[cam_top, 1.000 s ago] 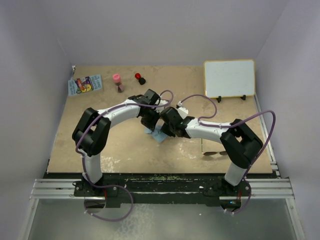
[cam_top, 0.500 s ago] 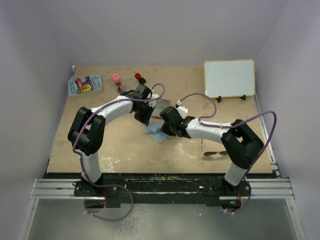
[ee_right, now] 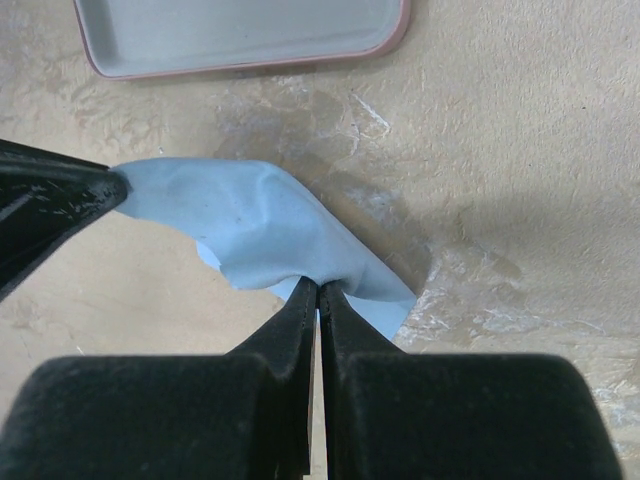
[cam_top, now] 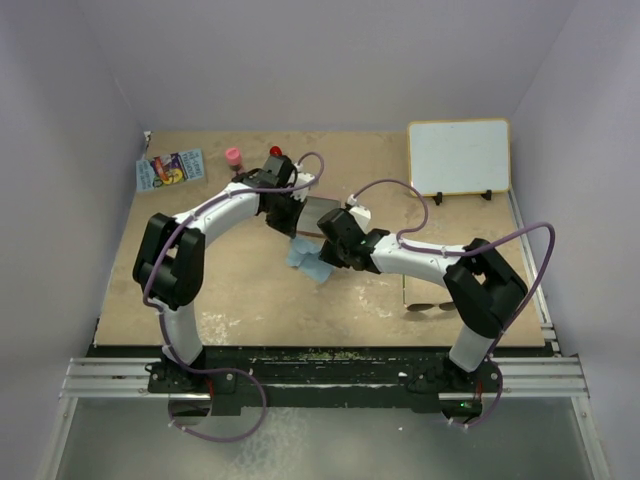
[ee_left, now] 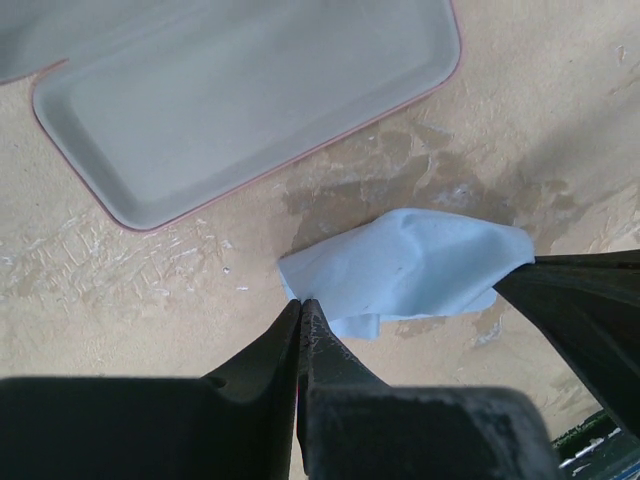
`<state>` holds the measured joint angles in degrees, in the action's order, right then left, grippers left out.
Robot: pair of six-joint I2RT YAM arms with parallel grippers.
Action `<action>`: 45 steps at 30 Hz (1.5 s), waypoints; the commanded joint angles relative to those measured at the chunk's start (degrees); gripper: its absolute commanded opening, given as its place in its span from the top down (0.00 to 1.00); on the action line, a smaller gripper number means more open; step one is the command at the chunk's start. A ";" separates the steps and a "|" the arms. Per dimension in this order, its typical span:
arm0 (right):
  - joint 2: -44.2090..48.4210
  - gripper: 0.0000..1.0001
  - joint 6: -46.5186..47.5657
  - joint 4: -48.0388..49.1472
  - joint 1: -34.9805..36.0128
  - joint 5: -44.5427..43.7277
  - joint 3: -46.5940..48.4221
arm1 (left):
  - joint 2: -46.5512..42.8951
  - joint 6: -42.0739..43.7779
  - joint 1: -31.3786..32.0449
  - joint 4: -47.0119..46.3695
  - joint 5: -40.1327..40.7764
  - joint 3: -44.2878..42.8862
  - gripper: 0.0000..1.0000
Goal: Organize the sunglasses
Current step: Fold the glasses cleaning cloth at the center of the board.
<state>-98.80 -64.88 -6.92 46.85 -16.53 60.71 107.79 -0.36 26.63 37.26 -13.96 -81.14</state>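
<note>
The sunglasses (cam_top: 431,306) lie on the table by the right arm's elbow, away from both grippers. A light-blue cloth (cam_top: 306,259) hangs between the grippers just over the tabletop. My left gripper (ee_left: 300,304) is shut on one corner of the cloth (ee_left: 410,265). At the opposite edge of the cloth (ee_right: 250,225), my right gripper (ee_right: 319,286) is pinched shut. The open pink case (ee_left: 250,90) lies just beyond the cloth, its grey inside facing up. In the top view the left gripper (cam_top: 289,222) and right gripper (cam_top: 329,254) stand close together.
A whiteboard (cam_top: 458,157) stands at the back right. A pink bottle (cam_top: 233,157), a small red object (cam_top: 275,152) and a colourful card (cam_top: 170,168) sit along the back left. The open case (cam_top: 319,213) lies between the two wrists.
The left arm has drawn back toward the far left, pulling its corner of the cloth along. The cloth now spreads out between the two grippers and the open case shows.
</note>
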 commanded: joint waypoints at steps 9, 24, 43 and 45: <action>0.94 1.00 4.48 -1.86 -0.07 3.20 1.12 | -1.00 1.15 -0.27 1.91 -1.99 -2.13 0.97; 1.50 1.00 6.61 -2.35 -0.01 5.25 -0.76 | -3.08 1.65 -0.24 1.15 -2.48 2.50 0.97; -0.90 1.00 9.56 -7.58 2.08 7.54 2.34 | -2.97 3.23 -0.27 3.46 -2.45 2.94 0.97; -1.85 1.00 9.75 -7.65 2.23 7.70 2.68 | -2.41 3.26 -0.27 3.38 -2.88 3.45 0.97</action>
<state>-100.25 -56.45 -13.52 48.56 -9.37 61.06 106.89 1.39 26.63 40.34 -15.22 -78.22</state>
